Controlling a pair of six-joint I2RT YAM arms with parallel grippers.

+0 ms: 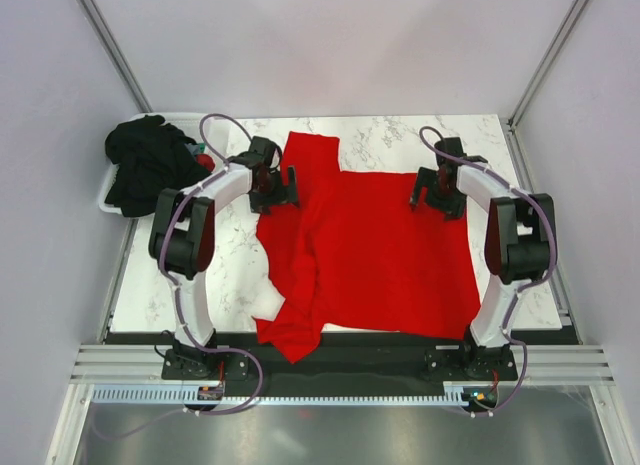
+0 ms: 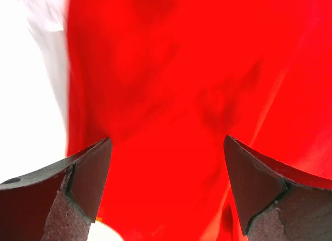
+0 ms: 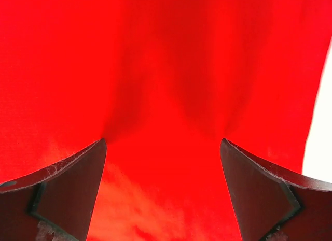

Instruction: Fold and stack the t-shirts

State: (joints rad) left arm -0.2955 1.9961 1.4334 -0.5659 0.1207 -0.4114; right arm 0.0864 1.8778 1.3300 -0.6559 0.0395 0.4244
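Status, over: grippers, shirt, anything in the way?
Both open: left gripper, right gripper, at far edge of red shirt. Shirt spread, left side rumpled, not folded. Far left, black shirts heaped, clear of it.

From above, we cannot see the fingertips of the left gripper [image 1: 281, 191]. Its own body covers them, so we cannot tell whether they touch the red t-shirt [image 1: 380, 245]. Below the left gripper the shirt bunches over itself, hiding its lower layers. In both wrist views the shirt runs off the picture ahead of the fingers, and the left one is too blurred to show any hem. The white patch beside the left fingers [image 2: 88, 184] is washed out, like the strip beside the right fingers [image 3: 259, 189]. Outward of the left gripper, the black t-shirts [image 1: 150, 165] form one heap that we cannot count. They hide most of the tub [image 1: 106, 203].
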